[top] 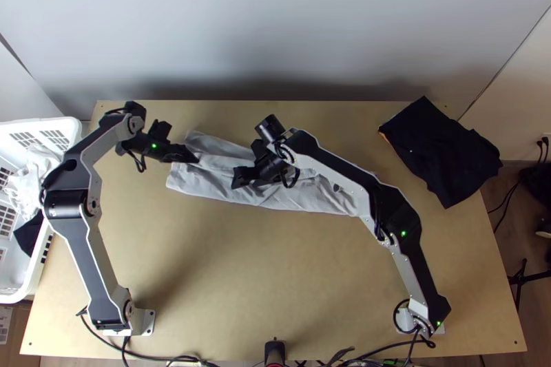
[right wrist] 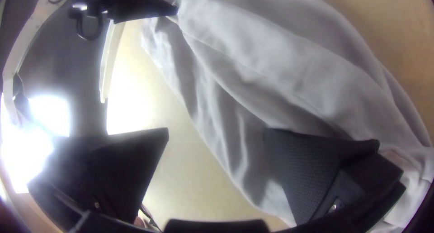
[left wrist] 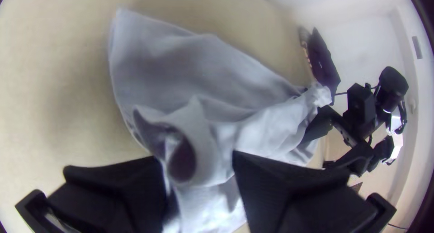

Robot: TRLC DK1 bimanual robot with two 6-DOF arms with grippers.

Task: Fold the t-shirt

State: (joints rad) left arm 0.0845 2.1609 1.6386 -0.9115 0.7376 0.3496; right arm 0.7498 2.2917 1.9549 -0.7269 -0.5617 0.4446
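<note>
We'd judge the lengthwise fold well along: our grey t-shirt (top: 303, 198) lies in a long, creased strip towards the desk's (top: 241, 284) far edge. Its loose layers still want flattening, and the strip wants shortening. Our left pincer (left wrist: 196, 157) is spread around cloth at the strip's left end; our right pincer (right wrist: 217, 131) is spread near mid-strip. The right arm (top: 344, 171) crosses the shirt. Black cloth (top: 444, 153) sits by the far right corner, a laundry basket (top: 14, 295) along the left edge.

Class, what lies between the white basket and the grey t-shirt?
In the top view, part of the left arm passes over wooden tabletop between the basket and the t-shirt.
</note>
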